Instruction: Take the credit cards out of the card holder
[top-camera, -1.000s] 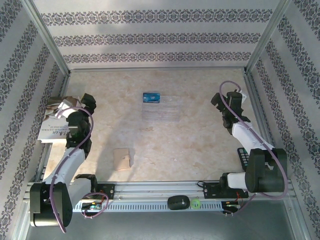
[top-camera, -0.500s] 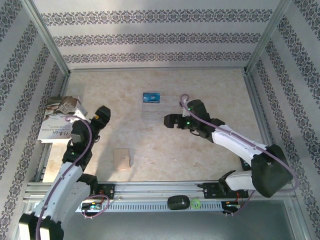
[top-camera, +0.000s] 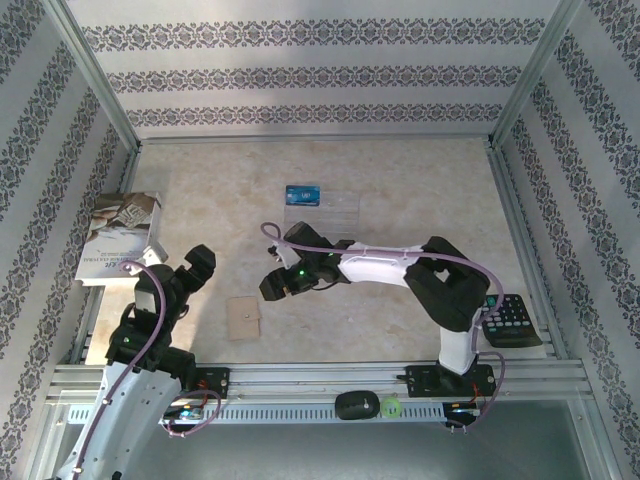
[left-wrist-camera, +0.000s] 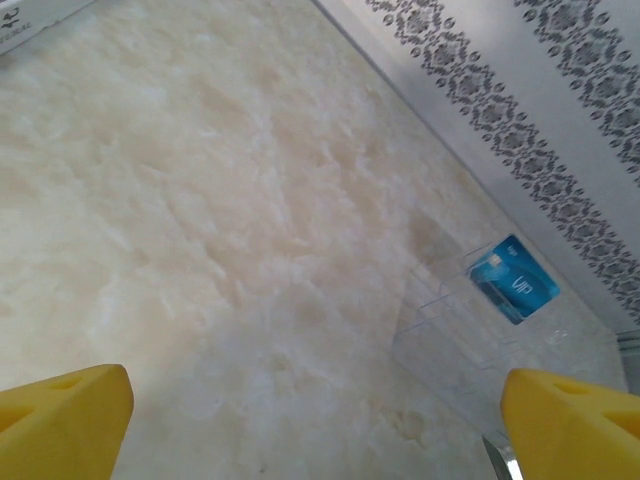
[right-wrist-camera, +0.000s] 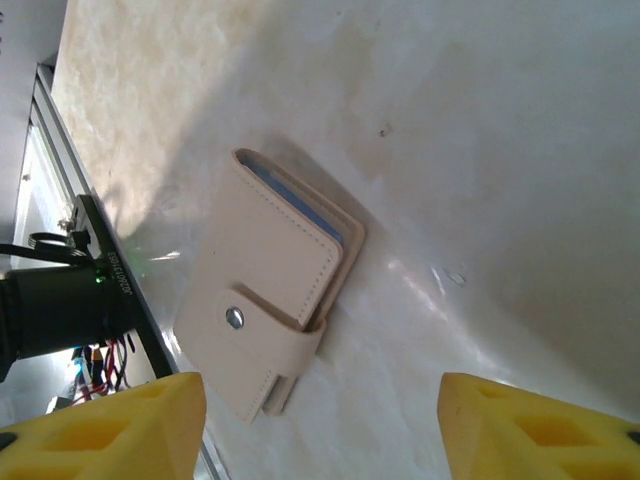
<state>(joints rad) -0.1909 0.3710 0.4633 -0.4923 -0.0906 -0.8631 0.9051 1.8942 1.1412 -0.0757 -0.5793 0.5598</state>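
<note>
Looking at the job, one blue credit card (top-camera: 302, 194) lies at the back left corner of the clear tray (top-camera: 335, 222), so I think that part is done. The tan card holder (top-camera: 244, 318) lies snapped shut on the surface (top-camera: 400, 170) near the front, so it has yet to be opened. The right end effector (top-camera: 278, 283) hangs open just beside it, and the left end effector (top-camera: 195, 265) is open too, both holding nothing.

One card holder (top-camera: 244, 318), one blue card (top-camera: 302, 194), one tray (top-camera: 342, 206), one book (top-camera: 118, 236), one calculator (top-camera: 510, 318).
</note>
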